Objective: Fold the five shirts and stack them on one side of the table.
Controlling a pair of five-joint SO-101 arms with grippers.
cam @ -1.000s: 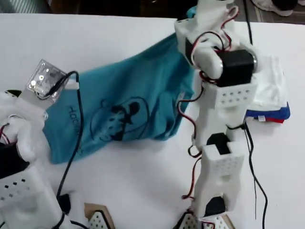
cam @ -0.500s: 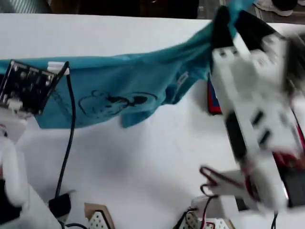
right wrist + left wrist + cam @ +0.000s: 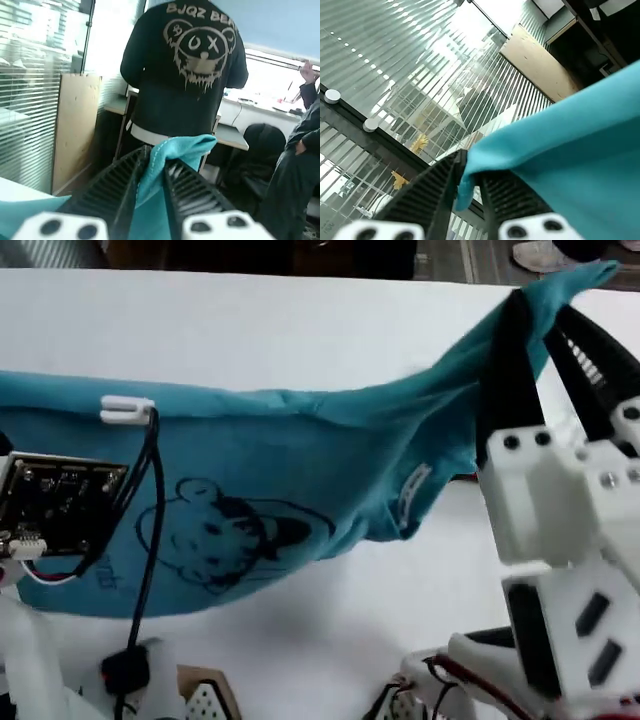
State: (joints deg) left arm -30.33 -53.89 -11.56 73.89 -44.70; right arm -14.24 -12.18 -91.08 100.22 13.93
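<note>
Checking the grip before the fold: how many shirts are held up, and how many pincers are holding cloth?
teal shirt: 1
pincers shut on it: 2 (left pincer, right pincer)
total: 3

Looks like office: window blinds (image 3: 380, 45), desks (image 3: 232, 136), swivel chair (image 3: 262, 142) in bkgd.

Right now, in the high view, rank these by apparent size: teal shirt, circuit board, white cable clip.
1. teal shirt, by far the largest.
2. circuit board, though probably enlarged by nearness to the camera.
3. white cable clip, smallest.
</note>
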